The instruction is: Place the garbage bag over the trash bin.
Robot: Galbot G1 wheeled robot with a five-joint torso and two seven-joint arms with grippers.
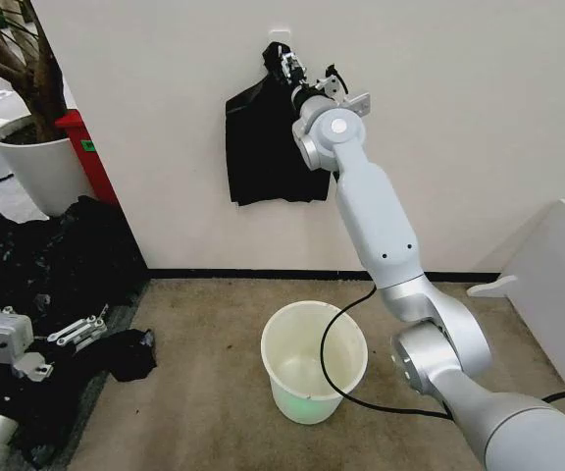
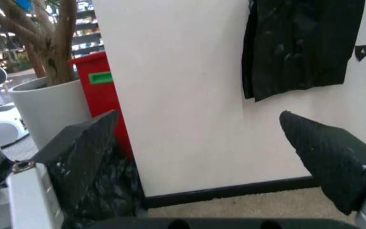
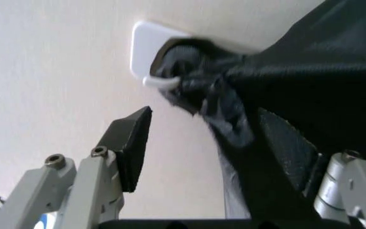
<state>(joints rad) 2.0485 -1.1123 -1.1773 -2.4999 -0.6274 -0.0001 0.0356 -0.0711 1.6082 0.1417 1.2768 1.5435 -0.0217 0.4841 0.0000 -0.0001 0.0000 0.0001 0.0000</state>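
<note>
We face a white wall (image 1: 459, 118) above a carpeted floor (image 1: 214, 392), and our right arm (image 1: 376, 226) reaches up along that wall toward the garbage bag (image 1: 263, 147), which hangs flat against it from a small white hook (image 3: 148, 57). The trash bin (image 1: 314, 361) stands upright and unlined on the floor below, well apart from the bag, with a black cable (image 1: 336, 334) hanging in front of it. To our left sit a heap of black plastic sheeting (image 1: 37, 255), a white plant pot (image 1: 37, 167) and a red container (image 1: 86, 152). Our left end effector (image 2: 202, 152) is parked low near that heap, fingers spread and holding nothing. Our right end effector (image 3: 208, 152) is at the bag's gathered neck just below the hook; its fingers are parted on either side of the bunched plastic, not clenched on it. We judge the task barely begun: the bag is not yet gripped, and unhooking it, opening it and fitting it over the bin all remain.
</note>
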